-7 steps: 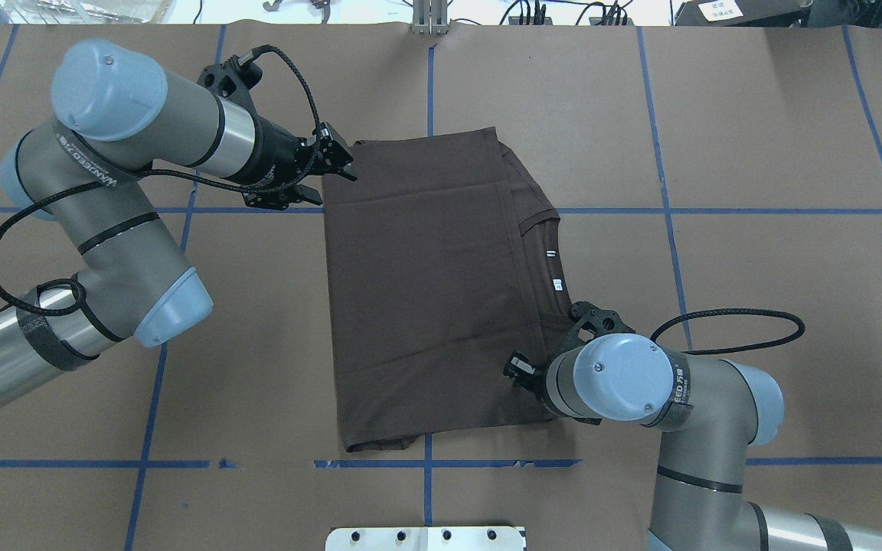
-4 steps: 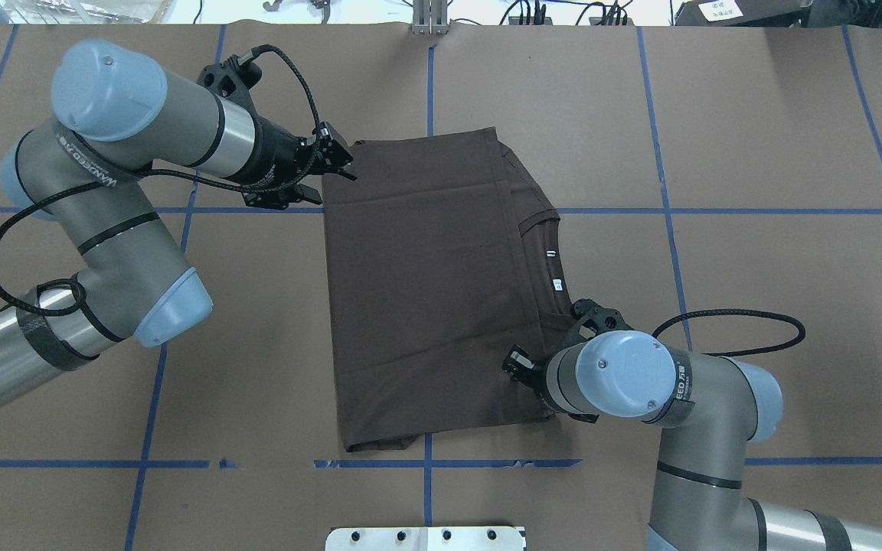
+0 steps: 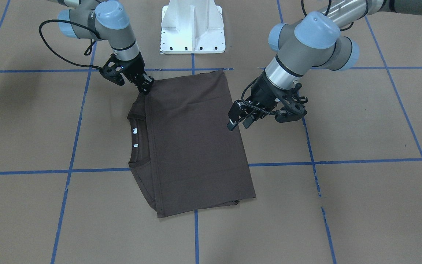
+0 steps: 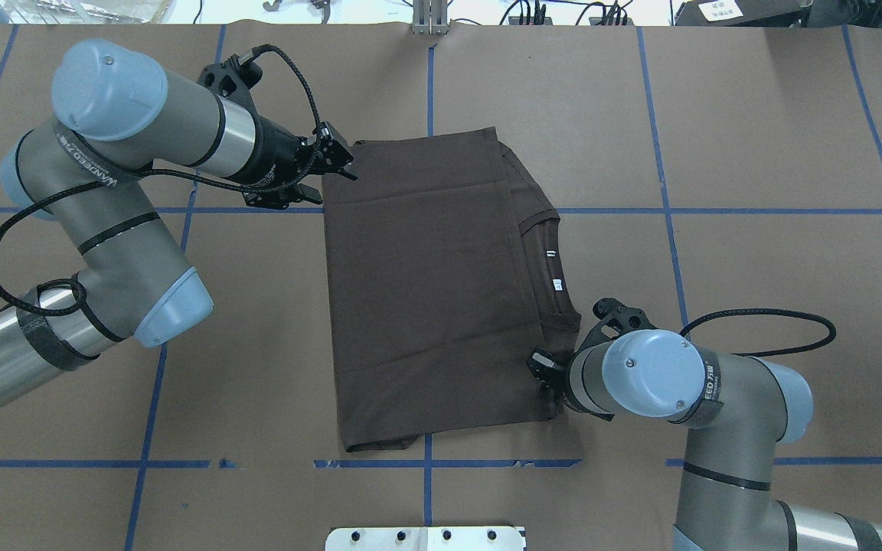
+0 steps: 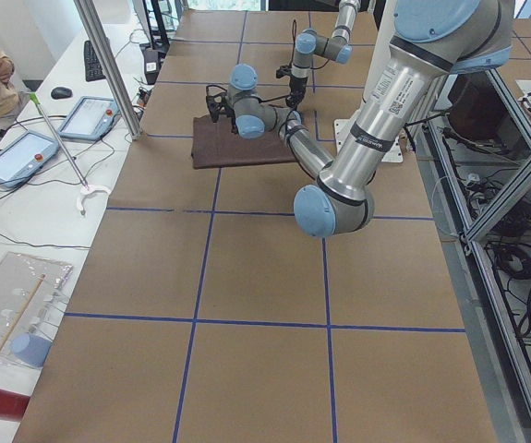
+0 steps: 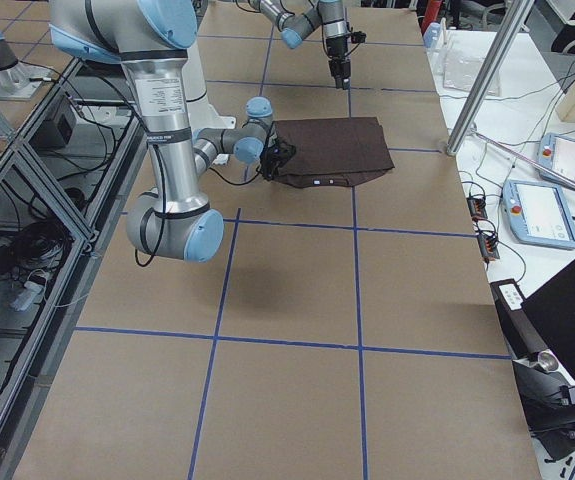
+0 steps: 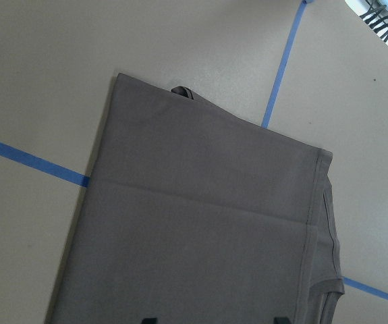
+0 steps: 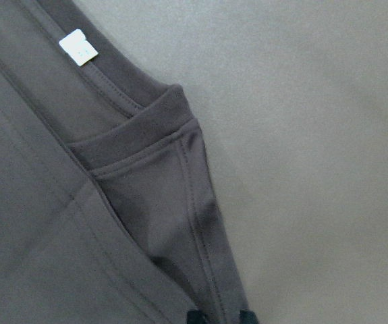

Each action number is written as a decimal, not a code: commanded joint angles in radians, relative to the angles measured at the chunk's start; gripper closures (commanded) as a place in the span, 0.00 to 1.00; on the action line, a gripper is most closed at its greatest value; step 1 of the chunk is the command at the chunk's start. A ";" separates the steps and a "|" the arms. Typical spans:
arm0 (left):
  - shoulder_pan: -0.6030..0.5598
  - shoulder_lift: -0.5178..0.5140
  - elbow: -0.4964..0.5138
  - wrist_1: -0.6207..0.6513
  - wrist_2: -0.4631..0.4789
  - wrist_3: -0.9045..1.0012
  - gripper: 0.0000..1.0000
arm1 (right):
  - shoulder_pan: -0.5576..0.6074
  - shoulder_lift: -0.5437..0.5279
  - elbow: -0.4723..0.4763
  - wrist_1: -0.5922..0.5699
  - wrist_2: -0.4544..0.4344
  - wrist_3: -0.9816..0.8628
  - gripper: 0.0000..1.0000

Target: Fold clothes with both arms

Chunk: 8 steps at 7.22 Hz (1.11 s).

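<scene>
T-shirt [image 4: 426, 291] lying folded mid-desk. Left hand [image 3: 239, 124] hovering wide over its edge; right hand [image 3: 146, 90] sitting narrow at shoulder fold, grip unclear. Risk: pinching only top layer, dragging fold open.

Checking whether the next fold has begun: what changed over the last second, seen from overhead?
The right hand and its wrist slid a little toward the view's right, at the T-shirt's collar-side edge, near its closest corner. Whether it has gripped any cloth cannot be told. The left hand stayed open at the far left corner, and the T-shirt lies as before.
</scene>
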 commanded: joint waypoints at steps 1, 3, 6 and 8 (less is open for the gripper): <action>0.000 0.001 0.002 0.001 0.000 0.000 0.35 | -0.005 -0.002 0.000 0.001 -0.003 0.003 0.79; 0.001 -0.001 0.003 0.000 0.002 0.000 0.35 | -0.006 0.003 0.000 -0.001 -0.004 0.003 0.81; 0.001 -0.001 0.002 0.000 0.002 0.000 0.35 | -0.006 0.005 0.004 0.001 -0.001 0.001 1.00; 0.011 -0.002 -0.006 0.000 0.005 -0.050 0.34 | -0.005 -0.006 0.035 0.001 0.003 -0.003 1.00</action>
